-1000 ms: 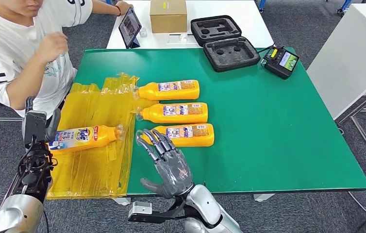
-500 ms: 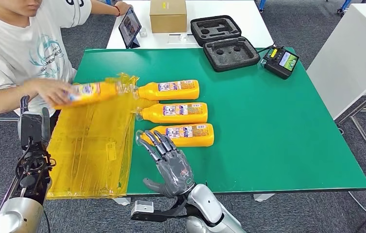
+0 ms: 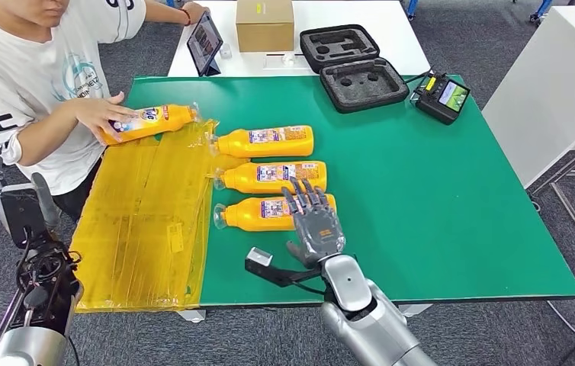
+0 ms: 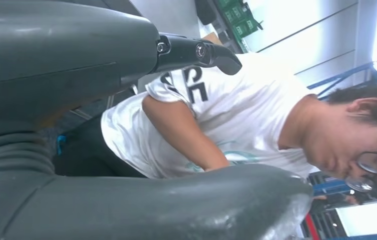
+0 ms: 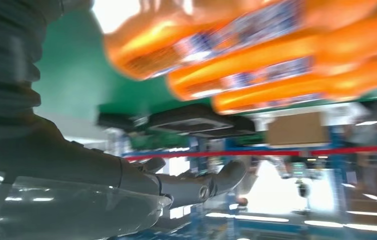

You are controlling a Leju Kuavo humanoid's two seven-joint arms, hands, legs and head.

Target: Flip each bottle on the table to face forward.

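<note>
My right hand [image 3: 316,223], fingers spread and holding nothing, hovers over the nearest orange bottle [image 3: 263,213] at frame centre. Risk: a clumsy grasp knocks the neighbouring bottle [image 3: 271,176].

A black foam-lined case [image 3: 353,57] lay open at upper centre; a cardboard box [image 3: 265,24] and tablet [image 3: 203,42] stood left of it, a controller [image 3: 441,97] to its right.
</note>
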